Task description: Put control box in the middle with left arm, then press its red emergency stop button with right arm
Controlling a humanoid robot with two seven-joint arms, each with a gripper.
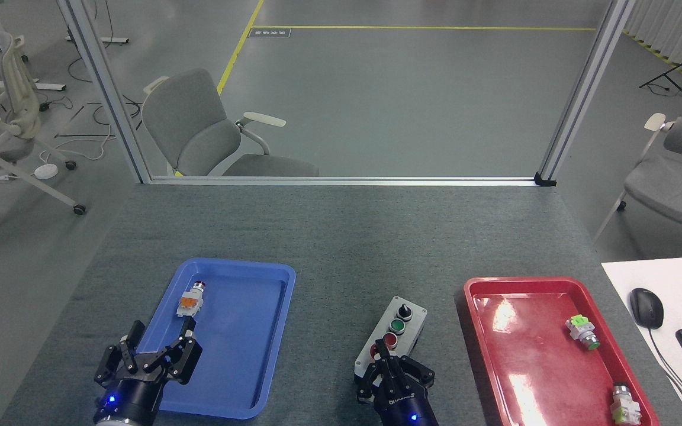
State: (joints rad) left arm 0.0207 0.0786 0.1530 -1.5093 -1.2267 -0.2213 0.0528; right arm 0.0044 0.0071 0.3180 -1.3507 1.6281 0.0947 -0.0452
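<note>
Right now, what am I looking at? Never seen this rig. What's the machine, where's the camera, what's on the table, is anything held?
The camera sits in a humanoid robot's head, looking down at a grey table. The two black things at the bottom are its own grippers. The left gripper is open and empty over a blue tray holding a small switch part. The right gripper sits over the big red stop button end of the control box, hiding that button; contact is unclear. A red tray holds two more switch parts. Nothing is held.
</note>
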